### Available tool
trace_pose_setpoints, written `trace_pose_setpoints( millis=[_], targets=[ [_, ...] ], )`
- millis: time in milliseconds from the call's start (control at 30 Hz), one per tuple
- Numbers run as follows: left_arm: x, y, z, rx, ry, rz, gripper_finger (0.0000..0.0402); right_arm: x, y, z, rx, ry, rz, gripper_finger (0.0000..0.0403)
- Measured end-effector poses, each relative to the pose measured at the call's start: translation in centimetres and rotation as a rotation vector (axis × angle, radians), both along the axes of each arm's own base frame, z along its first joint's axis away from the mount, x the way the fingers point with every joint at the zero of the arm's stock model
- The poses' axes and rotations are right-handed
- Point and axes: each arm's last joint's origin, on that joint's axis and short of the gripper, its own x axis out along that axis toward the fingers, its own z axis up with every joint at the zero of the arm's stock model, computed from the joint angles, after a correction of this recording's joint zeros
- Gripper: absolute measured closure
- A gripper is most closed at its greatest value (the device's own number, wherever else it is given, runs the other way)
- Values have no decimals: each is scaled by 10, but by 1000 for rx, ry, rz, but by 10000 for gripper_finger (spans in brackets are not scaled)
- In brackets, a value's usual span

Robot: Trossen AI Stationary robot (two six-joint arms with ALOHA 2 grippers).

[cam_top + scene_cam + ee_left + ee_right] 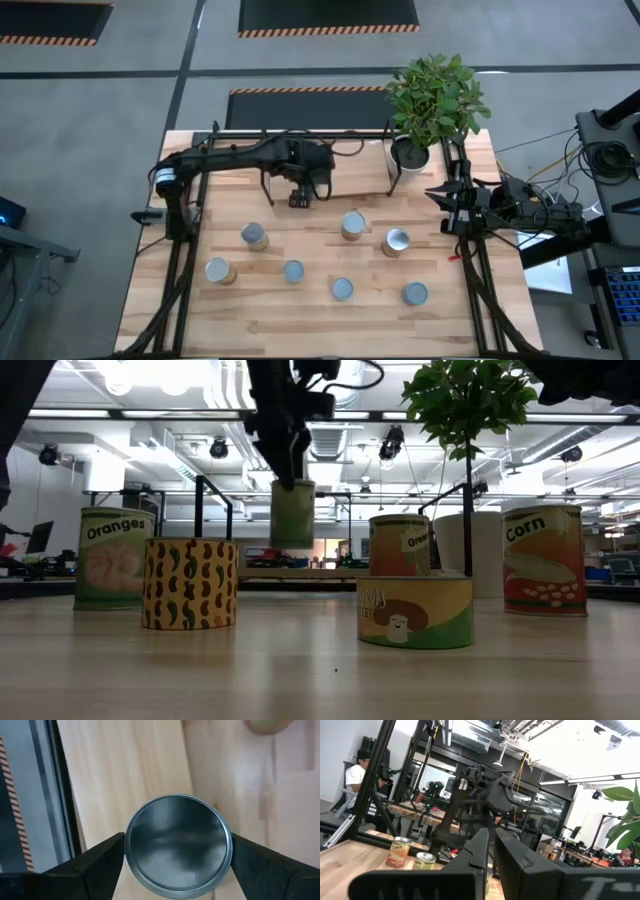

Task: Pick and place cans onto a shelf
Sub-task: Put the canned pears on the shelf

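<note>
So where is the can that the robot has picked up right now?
The left tool holds the can in the air over the shelf at the table's far side, behind the loose cans.

A leafy green plant (437, 95) stands in a white pot (410, 153) at the far right corner of the wooden counter (300, 320), well off to the right of the left claw (300, 198) and just beyond the right claw (440, 195). From counter height the plant's thin stem (467, 510) rises from the pot (485, 555).

Grey floor (120, 90) surrounds the counter, with black mats edged in orange stripes (310, 105) beyond its far side. Cables (590, 160) lie to the right. In the room behind, a person (357, 777) in a white top sits at a bench.
</note>
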Motion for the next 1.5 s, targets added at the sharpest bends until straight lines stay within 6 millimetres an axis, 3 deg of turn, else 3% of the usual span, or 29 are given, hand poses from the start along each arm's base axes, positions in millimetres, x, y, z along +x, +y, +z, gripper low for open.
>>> trace_pose_setpoints(
  millis=[200,433,700,1167,1500],
  targets=[
    [-3,21,-7,3,14,37,93,0,0,1,-6,-1,-2,380],
    [0,33,-16,7,29,44,93,-1,0,3,2,-2,1,380],
    [5,37,-27,3,56,41,92,-1,0,3,2,1,1,380],
    [5,37,-28,8,65,20,58,-1,0,3,2,0,1,380],
    [1,36,-19,18,53,2,55,-2,0,4,1,-1,1,380]
  ],
)
